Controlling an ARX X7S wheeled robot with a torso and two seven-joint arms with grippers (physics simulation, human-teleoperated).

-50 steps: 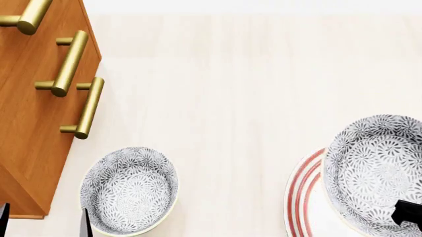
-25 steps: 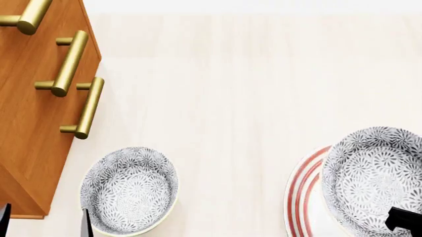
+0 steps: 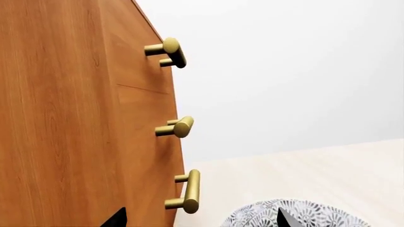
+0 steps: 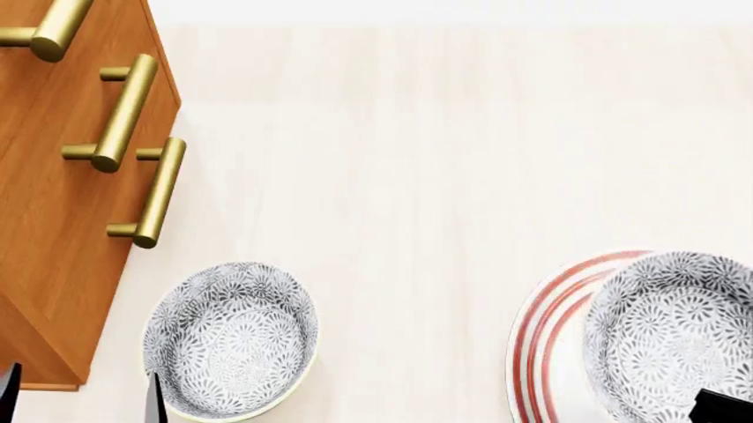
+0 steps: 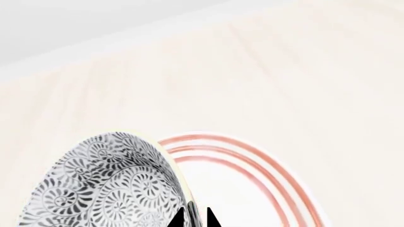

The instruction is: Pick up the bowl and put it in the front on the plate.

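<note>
While pinched by right end effector [image 5: 192,218], bowl [image 5: 107,184] over plate [image 5: 252,179]

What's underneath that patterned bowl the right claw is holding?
The red-ringed plate lies under the bowl pinched by the right gripper. The plate's ringed edge and part of its white inside show; the rest is covered, so contact can't be judged.

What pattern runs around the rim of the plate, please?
Three concentric red rings on white, clearest on the plate in the right wrist view.
</note>
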